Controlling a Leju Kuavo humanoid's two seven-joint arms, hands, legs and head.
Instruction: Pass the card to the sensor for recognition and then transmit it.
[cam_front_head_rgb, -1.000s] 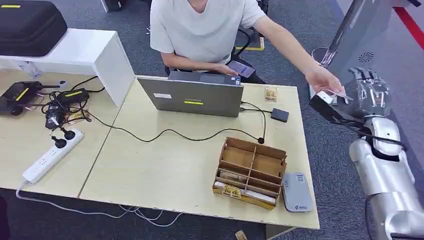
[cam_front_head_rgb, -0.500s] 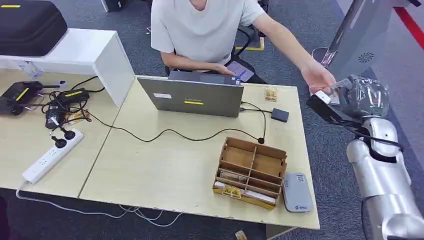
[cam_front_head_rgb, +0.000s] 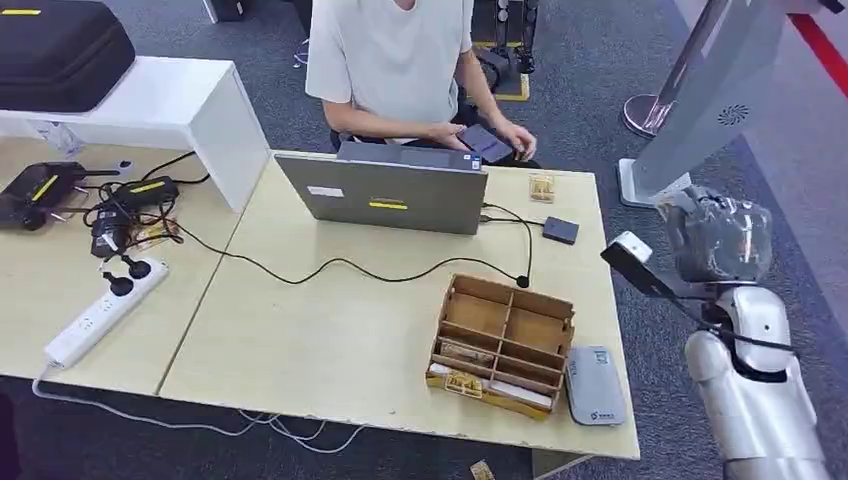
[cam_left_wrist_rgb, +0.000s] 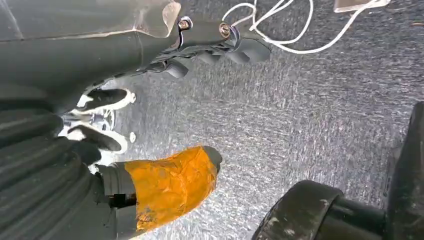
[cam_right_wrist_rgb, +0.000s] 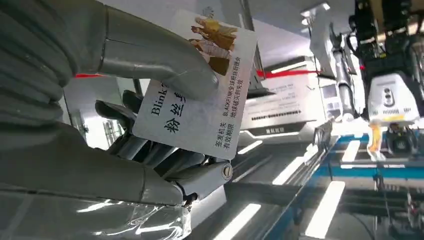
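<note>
Between right robot hand (cam_right_wrist_rgb: 150, 125) fingers, "Blink" card (cam_right_wrist_rgb: 200, 95) with Chinese print.

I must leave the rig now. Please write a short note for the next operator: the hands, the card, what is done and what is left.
Right hand: holds the card between thumb and fingers, raised beside the table's right end.
Left hand: hangs over the carpet, holding nothing visible.
Sensor: the grey device lying on the table beside the wooden organizer is probably it.
Done: card is in hand.
Left: present the card to the sensor, then hand it on to the person.
</note>
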